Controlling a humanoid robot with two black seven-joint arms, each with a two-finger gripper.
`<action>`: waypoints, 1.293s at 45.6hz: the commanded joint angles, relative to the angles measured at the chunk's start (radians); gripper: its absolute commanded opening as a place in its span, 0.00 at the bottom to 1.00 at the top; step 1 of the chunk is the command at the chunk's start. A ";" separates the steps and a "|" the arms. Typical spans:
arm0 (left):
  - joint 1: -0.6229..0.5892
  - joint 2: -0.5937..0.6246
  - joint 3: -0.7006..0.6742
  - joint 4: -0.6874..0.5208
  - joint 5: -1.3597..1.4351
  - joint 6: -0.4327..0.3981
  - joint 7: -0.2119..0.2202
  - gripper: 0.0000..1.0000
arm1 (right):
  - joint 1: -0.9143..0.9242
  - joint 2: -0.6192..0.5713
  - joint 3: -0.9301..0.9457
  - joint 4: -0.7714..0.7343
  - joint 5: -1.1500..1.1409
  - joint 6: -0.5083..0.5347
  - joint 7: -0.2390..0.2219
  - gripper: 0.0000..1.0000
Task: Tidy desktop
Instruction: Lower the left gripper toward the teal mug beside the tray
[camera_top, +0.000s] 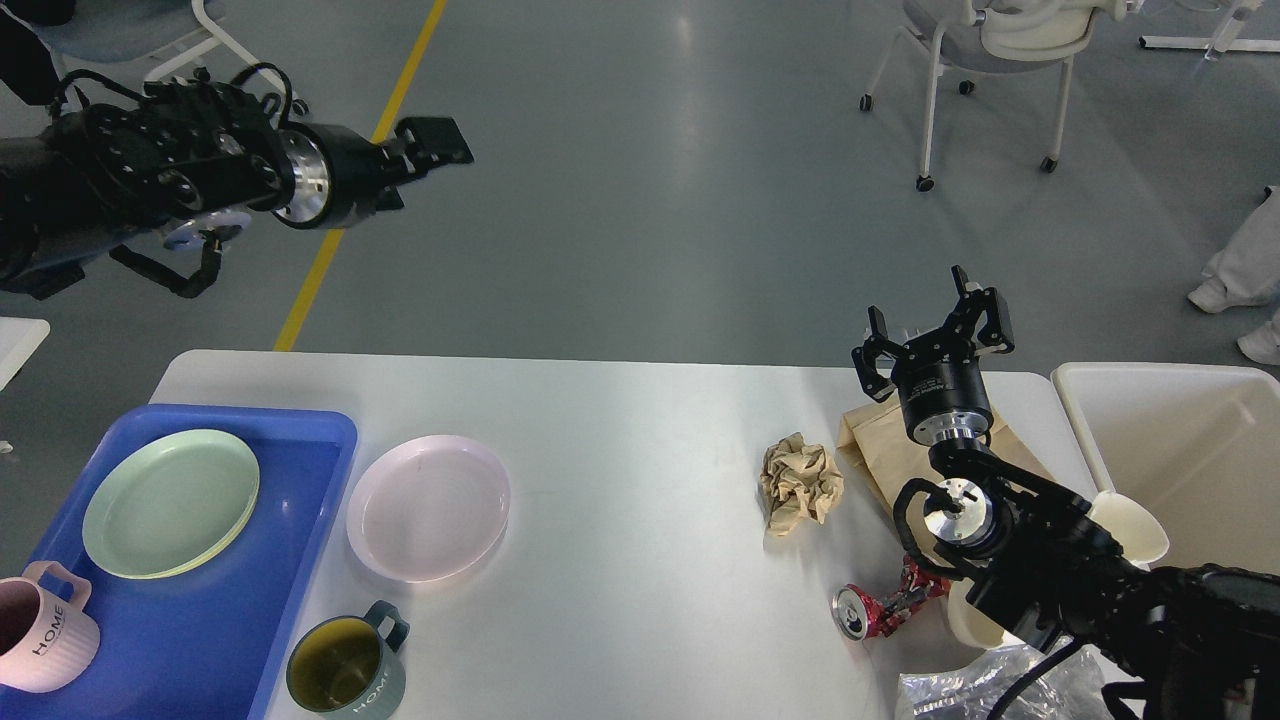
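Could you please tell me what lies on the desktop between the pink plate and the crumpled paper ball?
Nothing: in the head view the desktop is bare between the pink plate and the paper ball.

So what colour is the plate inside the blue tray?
Pale green plate, clearest in the head view.

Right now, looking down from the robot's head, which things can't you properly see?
- Left gripper: seen side-on and dark, fingers not separable.
- Flat brown paper bag: the right arm covers much of it.
- Crinkled clear plastic wrap: cut off by the bottom edge.
- Cream-white rectangular bin: cut off by the right edge.
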 joint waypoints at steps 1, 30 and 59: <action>-0.080 -0.093 0.129 -0.218 0.007 -0.047 0.002 0.97 | 0.000 0.000 0.000 0.000 0.000 0.000 0.000 1.00; -0.255 -0.174 0.129 -0.253 0.008 -0.265 0.002 0.97 | 0.000 0.000 0.000 0.000 0.000 0.000 -0.001 1.00; -0.237 -0.163 0.102 -0.256 0.010 -0.281 -0.003 0.97 | 0.000 0.000 0.000 -0.002 0.000 0.000 0.000 1.00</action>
